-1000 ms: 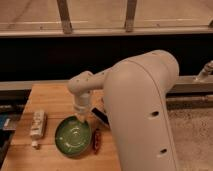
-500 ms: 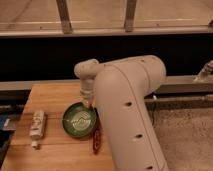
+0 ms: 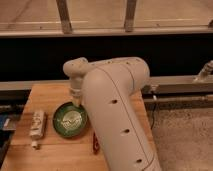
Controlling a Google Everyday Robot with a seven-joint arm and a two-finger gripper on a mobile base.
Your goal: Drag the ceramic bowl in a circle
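Green ceramic bowl sits on wooden table, left of centre, just under white arm. Gripper at bowl's far right rim, closed; probably pinching rim, contact hidden by arm. Bowl looks rigid, fairly heavy, glossy and slippery, chip-prone; rim best hold, slides easily on wood. Pale bottle lies left of bowl, red item right, near front. No writing readable.
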